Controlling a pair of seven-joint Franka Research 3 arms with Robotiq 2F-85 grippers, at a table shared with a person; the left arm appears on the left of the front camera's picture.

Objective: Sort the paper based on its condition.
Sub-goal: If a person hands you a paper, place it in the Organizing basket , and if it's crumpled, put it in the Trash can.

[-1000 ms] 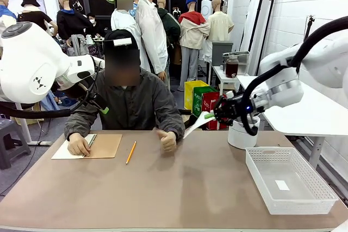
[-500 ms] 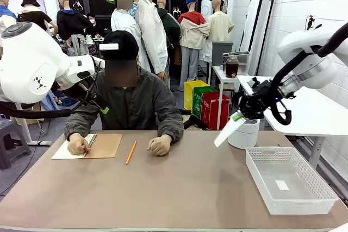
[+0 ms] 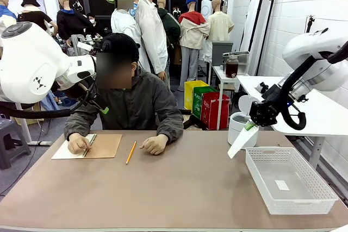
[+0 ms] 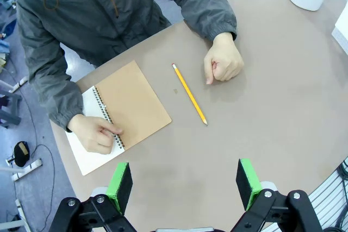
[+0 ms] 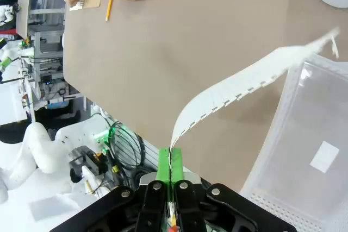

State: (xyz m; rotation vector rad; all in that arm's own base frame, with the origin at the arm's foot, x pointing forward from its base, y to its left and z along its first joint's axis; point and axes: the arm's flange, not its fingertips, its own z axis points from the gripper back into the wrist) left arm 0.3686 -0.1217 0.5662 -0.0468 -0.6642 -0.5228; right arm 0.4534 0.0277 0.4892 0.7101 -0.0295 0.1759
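Rightward since a second ago went the right gripper (image 3: 250, 126) — jaws clenched on the paper (image 3: 242, 140), hanging just left of the basket's (image 3: 255, 177) far-left corner; left gripper's (image 4: 185, 181) jaws gaped over bare surface (image 3: 179, 188).

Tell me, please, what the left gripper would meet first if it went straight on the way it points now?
Most likely bare table: the left gripper is open, and its line ends on brown tabletop between the notebook and the pencil. Depth is hard to judge.
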